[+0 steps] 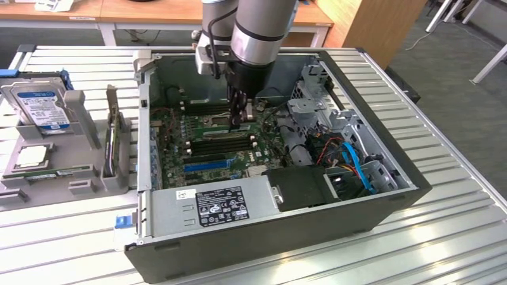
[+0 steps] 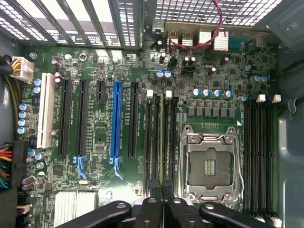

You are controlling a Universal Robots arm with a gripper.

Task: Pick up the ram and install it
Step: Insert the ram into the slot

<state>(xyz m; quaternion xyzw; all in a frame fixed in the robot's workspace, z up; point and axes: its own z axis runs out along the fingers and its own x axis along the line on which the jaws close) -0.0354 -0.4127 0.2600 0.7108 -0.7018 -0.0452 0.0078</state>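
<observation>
In the exterior view my gripper (image 1: 241, 120) reaches down into the open computer case (image 1: 237, 249), over the black memory slots in the middle of the green motherboard (image 1: 208, 155). The wrist view shows the ram (image 2: 161, 137) edge-on, a thin green strip running along the slots beside the CPU socket (image 2: 209, 166). Its near end sits between my two black fingertips. The gripper (image 2: 161, 184) is shut on it. I cannot tell whether the stick is seated in a slot or just above it.
A second bank of black memory slots (image 2: 259, 152) lies beyond the socket. A blue expansion slot (image 2: 115, 123) and black ones lie on the other side. At the exterior view's left, a grey fixture (image 1: 79, 148) holds a hard drive (image 1: 40, 104), a chip and another green stick (image 1: 62, 173).
</observation>
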